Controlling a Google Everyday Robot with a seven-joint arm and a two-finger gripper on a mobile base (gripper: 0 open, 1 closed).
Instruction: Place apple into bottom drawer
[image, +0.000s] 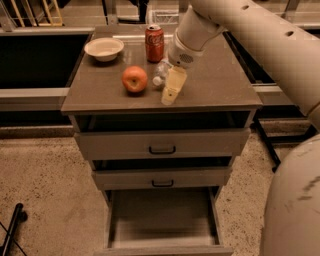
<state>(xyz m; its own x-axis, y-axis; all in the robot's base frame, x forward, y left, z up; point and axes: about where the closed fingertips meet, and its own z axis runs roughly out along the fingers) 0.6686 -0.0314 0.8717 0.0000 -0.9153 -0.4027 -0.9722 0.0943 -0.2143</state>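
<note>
The red-orange apple sits on the cabinet top, left of centre. My gripper hangs above the top just right of the apple, at about its level, not touching it. The arm reaches in from the upper right. The bottom drawer is pulled open below, and its flat grey floor is bare.
A red soda can stands behind the apple. A white bowl sits at the back left. A clear plastic bottle lies partly hidden behind my gripper. Two upper drawers with black handles are shut.
</note>
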